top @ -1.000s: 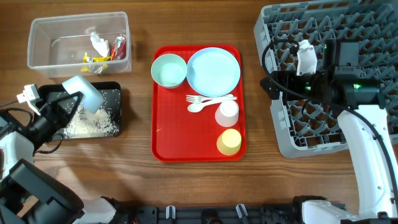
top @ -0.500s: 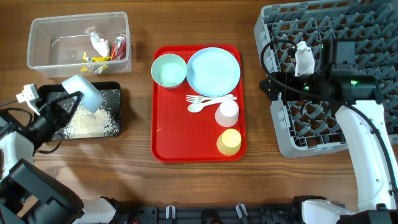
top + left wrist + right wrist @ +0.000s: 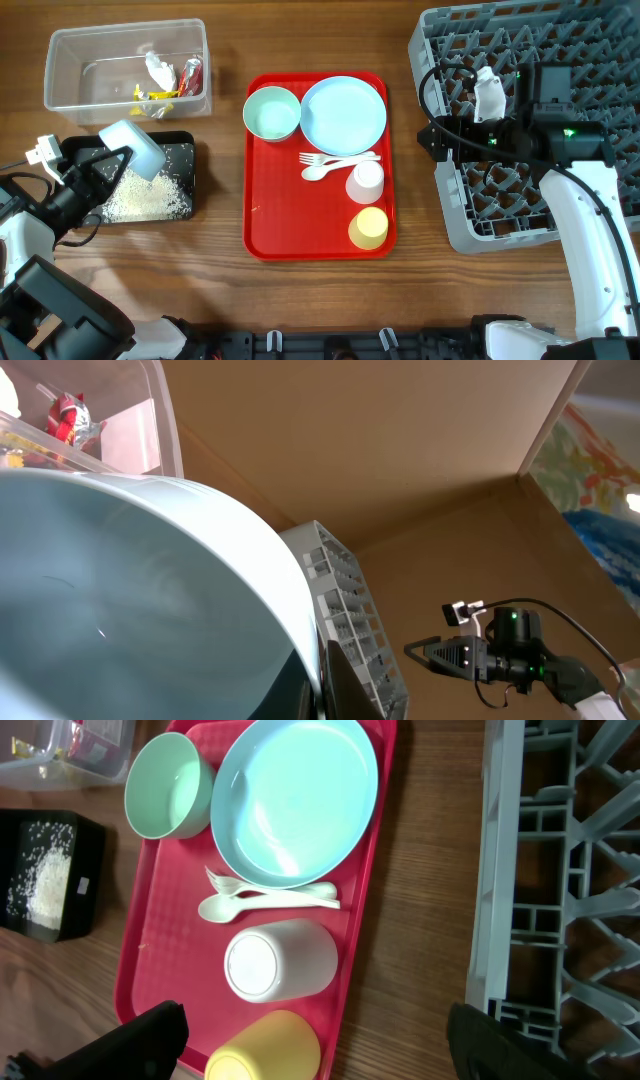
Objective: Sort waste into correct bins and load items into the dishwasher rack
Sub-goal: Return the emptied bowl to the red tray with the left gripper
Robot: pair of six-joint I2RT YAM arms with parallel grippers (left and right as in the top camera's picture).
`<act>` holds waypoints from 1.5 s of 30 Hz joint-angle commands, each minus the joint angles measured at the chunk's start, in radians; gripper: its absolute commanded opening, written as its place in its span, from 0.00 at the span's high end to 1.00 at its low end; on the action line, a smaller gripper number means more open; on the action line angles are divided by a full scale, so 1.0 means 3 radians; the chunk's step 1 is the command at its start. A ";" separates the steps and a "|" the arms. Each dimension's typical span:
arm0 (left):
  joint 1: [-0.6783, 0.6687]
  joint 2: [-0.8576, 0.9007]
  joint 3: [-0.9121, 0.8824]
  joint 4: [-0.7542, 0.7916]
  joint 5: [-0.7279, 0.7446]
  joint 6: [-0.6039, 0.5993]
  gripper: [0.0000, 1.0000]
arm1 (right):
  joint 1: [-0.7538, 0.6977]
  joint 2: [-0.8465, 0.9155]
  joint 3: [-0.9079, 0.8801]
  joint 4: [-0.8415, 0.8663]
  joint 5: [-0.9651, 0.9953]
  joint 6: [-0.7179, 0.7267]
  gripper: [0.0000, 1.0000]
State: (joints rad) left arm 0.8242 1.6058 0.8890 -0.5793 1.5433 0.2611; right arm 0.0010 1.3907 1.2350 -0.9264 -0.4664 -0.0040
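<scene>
Largely in plain view: left tool [image 3: 117,162]

Right arm [image 3: 590,240]: rounded white link, black wrist housing with green lights, looped black cable [image 3: 428,85]. Right gripper [image 3: 320,1038]: matte black fingers. Left arm [image 3: 70,195]: black, with a small white connector [image 3: 44,150].

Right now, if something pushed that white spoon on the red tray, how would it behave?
The spoon looks like thin plastic, so probably light and slightly bendy. Lying flat on the smooth tray, it would likely slide, nudging the fork beside it.
</scene>
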 commanded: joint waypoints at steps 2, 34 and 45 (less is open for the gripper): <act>-0.0072 0.0011 -0.0020 0.0038 0.0078 0.0079 0.96 | -0.0001 0.0034 0.0052 0.0060 0.0019 0.0025 0.12; -0.4749 -0.0239 0.0203 0.0075 -0.5516 -0.0982 0.96 | -0.0001 0.0034 0.0052 0.0200 0.0020 0.0015 0.12; -0.4935 0.0306 0.0205 0.0093 -0.5734 -0.1254 0.48 | -0.0001 0.0034 0.0052 0.0182 0.0023 0.0009 0.11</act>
State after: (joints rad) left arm -0.6575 1.6821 0.9398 -0.5571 -0.1368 -0.0547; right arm 0.0010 1.3907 1.2354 -0.8707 -0.4664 -0.0040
